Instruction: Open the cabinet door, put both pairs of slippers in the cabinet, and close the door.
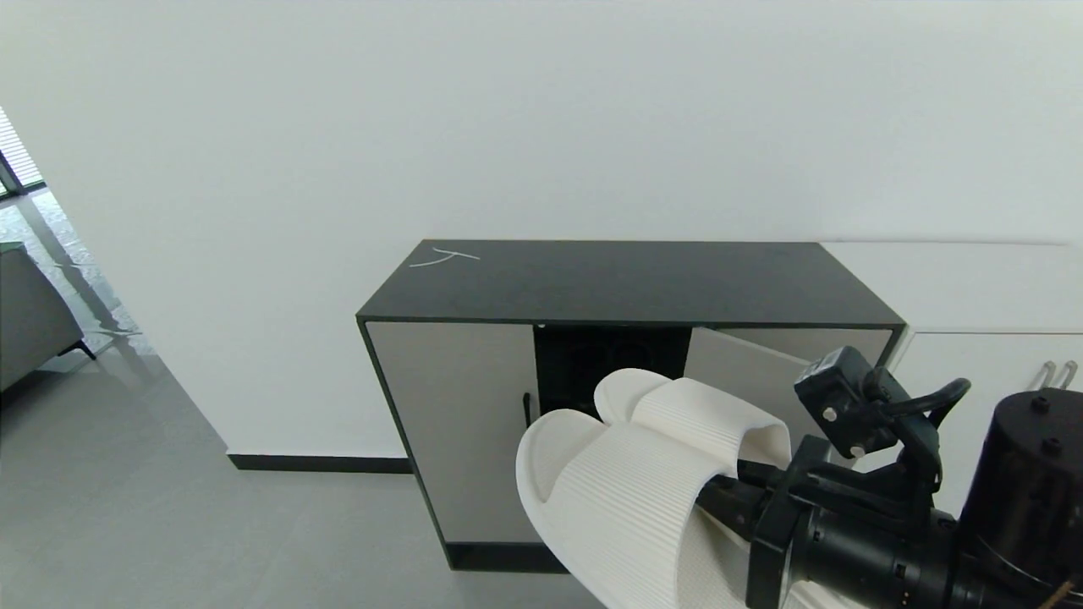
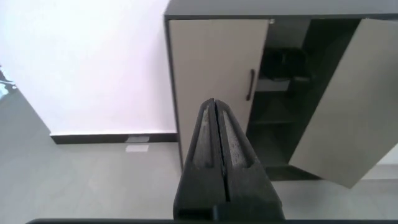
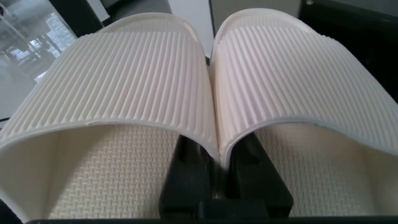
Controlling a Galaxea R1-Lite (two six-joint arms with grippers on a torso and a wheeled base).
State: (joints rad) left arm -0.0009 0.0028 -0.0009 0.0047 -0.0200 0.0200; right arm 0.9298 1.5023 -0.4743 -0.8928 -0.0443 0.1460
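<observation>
My right gripper [image 3: 221, 173] pinches white slippers [image 1: 643, 482] by inner edges; left gripper [image 2: 216, 134] closed, empty. Risk: pair possibly snags half-open door [image 1: 738, 362], slips free.

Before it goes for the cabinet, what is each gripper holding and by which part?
Right gripper pinches the white slippers together by the touching inner edges of their straps. Left gripper is shut, holding nothing.
</observation>
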